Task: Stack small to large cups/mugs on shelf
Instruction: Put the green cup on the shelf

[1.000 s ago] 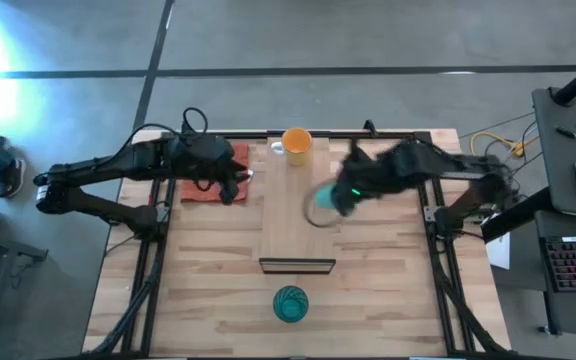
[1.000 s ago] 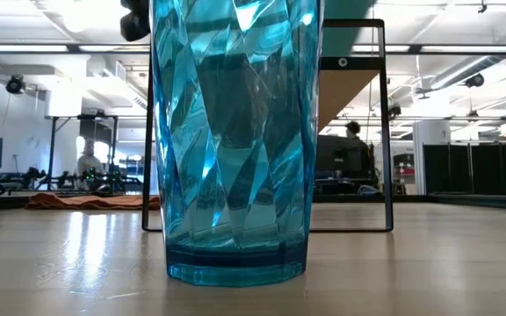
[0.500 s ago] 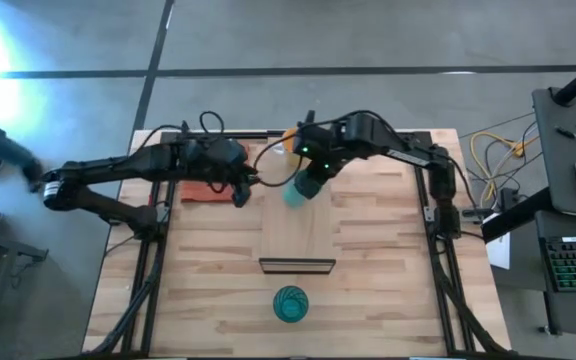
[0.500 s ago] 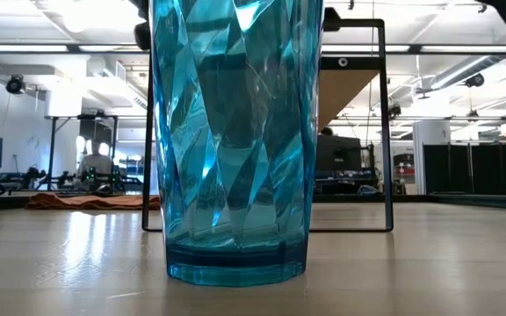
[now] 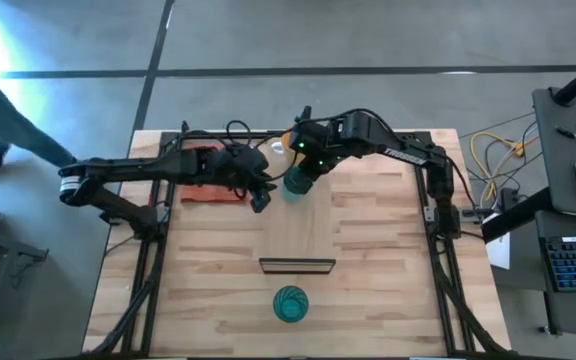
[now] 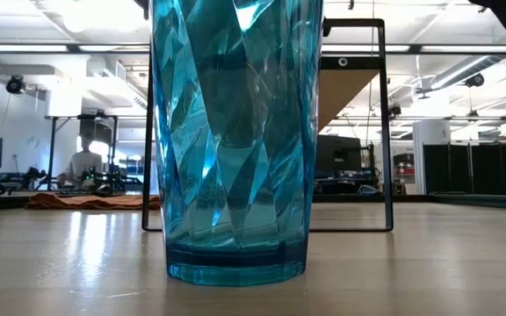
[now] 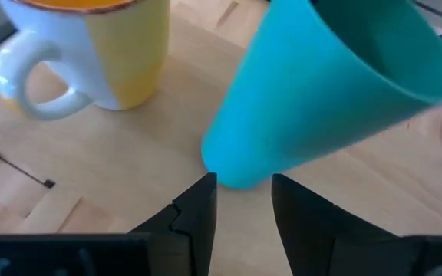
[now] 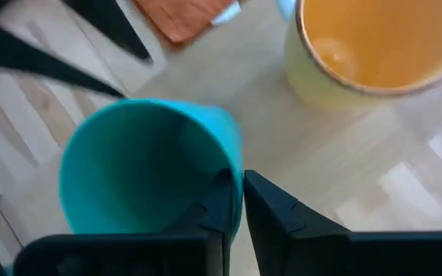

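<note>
Three cups show: the right gripper (image 8: 235, 201) pinches the green cup's (image 5: 297, 183) rim and holds it tilted over the shelf (image 5: 290, 225), beside the orange mug (image 8: 371, 47). Only the wrist views show that pinch and the left gripper (image 7: 242, 201), fingers apart, just left of the cup. One teal tumbler (image 6: 235, 140) stands on the table (image 5: 388, 290), filling the low view.

Both arms are dark, slim and jointed, with black cables looping over their upper links. A green light glows on the right arm (image 5: 320, 165). The fingers (image 7: 198, 211) are matt black with stepped inner edges.
</note>
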You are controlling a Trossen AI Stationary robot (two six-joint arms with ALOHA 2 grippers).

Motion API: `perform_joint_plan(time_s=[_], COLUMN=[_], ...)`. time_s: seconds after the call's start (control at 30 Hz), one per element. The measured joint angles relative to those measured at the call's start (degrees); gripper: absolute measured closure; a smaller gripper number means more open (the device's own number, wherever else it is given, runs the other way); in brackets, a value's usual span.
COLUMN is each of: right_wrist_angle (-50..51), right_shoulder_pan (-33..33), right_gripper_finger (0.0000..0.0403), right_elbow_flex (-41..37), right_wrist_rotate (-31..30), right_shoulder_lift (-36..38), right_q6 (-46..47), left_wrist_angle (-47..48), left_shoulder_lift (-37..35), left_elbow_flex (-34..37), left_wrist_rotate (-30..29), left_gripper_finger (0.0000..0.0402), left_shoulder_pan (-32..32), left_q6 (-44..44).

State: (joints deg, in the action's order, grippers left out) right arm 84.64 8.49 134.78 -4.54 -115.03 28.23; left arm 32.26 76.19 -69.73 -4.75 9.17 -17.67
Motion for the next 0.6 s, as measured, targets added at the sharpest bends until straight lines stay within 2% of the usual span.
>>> perform_joint_plan(time_s=[0.37, 0.6], right_wrist_angle=[-2.12, -2.25], right_shoulder_pan=[1.14, 1.81], right_gripper_finger=[0.0372, 0.0372], right_elbow_flex=[0.0, 0.0], right_wrist_rotate=[-0.17, -1.96], right_shoulder_lift=[-0.04, 0.72], right_q6=[-1.92, -3.49], left_wrist_angle=[-2.65, -2.79], left_shoulder_lift=[4.38, 4.73], left_elbow_flex=[0.0, 0.0], left_wrist_rotate=[0.41, 0.53], left_gripper_finger=[0.029, 0.029], left_shoulder_pan=[-0.57, -0.57], left_q6=[-0.07, -0.04])
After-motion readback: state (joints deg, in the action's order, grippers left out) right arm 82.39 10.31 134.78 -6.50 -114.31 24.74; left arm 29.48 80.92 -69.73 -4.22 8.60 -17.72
